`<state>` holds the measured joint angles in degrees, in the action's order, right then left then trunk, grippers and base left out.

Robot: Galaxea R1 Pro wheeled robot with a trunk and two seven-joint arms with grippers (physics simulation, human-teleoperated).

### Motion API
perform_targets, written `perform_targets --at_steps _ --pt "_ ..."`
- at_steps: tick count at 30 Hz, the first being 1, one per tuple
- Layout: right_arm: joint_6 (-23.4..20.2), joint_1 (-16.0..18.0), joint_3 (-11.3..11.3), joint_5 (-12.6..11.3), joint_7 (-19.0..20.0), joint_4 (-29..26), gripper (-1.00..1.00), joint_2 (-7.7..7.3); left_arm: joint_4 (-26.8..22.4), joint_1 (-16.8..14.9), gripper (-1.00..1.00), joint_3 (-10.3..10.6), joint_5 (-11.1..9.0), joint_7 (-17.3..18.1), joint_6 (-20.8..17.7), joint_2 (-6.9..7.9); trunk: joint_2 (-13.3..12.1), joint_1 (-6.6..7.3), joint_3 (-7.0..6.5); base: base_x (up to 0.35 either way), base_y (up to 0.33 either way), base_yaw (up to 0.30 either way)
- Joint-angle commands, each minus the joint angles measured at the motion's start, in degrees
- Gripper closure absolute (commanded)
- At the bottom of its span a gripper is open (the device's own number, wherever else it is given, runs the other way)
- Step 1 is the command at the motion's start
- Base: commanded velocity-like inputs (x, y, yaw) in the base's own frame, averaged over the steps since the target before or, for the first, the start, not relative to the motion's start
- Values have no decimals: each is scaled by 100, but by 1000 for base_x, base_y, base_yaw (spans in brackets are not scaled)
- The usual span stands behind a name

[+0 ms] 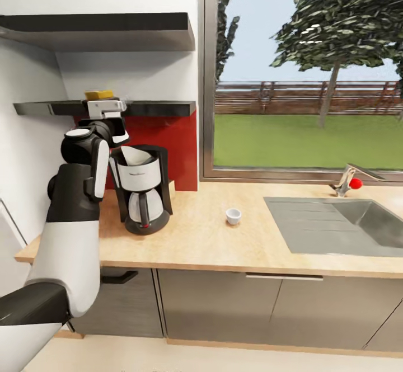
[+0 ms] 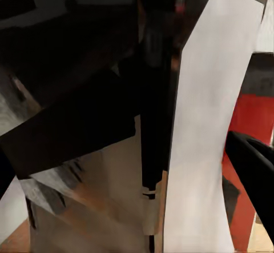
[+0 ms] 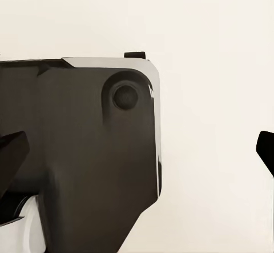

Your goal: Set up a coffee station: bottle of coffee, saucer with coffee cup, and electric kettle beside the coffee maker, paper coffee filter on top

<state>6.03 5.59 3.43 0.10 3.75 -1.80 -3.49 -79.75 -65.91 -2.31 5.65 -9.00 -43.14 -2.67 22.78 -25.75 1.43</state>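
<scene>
One long wooden countertop (image 1: 201,243) runs across the kitchen, with grey cabinet doors (image 1: 218,305) under it. One metal sink (image 1: 341,224) is set into its far end, and one tap (image 1: 348,180) with a red ball on it stands behind the sink. One big window (image 1: 305,70) shows green grass, trees and a wooden fence outside. Two dark shelves hang on the white wall: an upper shelf (image 1: 101,31) and a lower shelf (image 1: 157,107). A red panel (image 1: 179,148) covers the wall under the lower one. One black coffee maker (image 1: 143,190) stands on the countertop near the wall, and one white paper coffee filter (image 1: 134,156) sits in its top. One small white coffee cup (image 1: 233,216) stands alone on the wood, well apart from the coffee maker and a little way from the sink. One yellow thing (image 1: 99,95) sits on the left arm's wrist; it is too small to tell what it is. The left arm (image 1: 78,193) reaches up beside the coffee maker, with the left gripper (image 1: 115,131) just above the filter. In the left wrist view the white filter (image 2: 211,139) is very close, next to a dark finger (image 2: 254,167), but it is hard to tell if the claw is clenched or let go. In the right wrist view dark finger tips (image 3: 11,156) show at the edges with a wide gap between them, so the right gripper (image 3: 137,161) looks spread wide, holding nothing, in front of a dark robot part (image 3: 85,150).
</scene>
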Motion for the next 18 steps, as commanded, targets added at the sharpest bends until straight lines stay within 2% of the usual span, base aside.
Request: perform_targets --at_steps 1,4,7,9,12,15,17,18 --pt "21 4 35 0 29 4 -100 -2 -7 18 100 -12 63 30 -27 -1 14 -3 13 0 0 276" --pt "21 4 35 -1 29 4 -100 -1 -12 81 100 -21 75 30 -23 34 14 -3 13 0 0 277" --pt "21 4 35 2 29 4 -100 -2 -14 129 100 -23 82 30 -20 139 14 -3 13 0 0 277" --pt "21 4 34 0 29 4 -100 -2 -11 142 100 -27 82 30 -19 284 14 -3 13 0 0 277" --pt "21 4 35 -1 29 4 -100 -2 -7 167 100 -31 78 30 -19 413 14 -3 13 0 0 277" --pt "21 4 34 -1 29 4 -100 -2 -6 186 100 -28 81 30 -14 464 14 -3 13 0 0 277" --pt "21 4 35 2 29 4 -100 -2 -5 282 100 -45 84 33 -5 492 14 -3 13 0 0 277" --pt "21 4 34 5 29 4 -100 -2 5 461 100 -105 84 35 19 521 14 -3 13 0 0 255"
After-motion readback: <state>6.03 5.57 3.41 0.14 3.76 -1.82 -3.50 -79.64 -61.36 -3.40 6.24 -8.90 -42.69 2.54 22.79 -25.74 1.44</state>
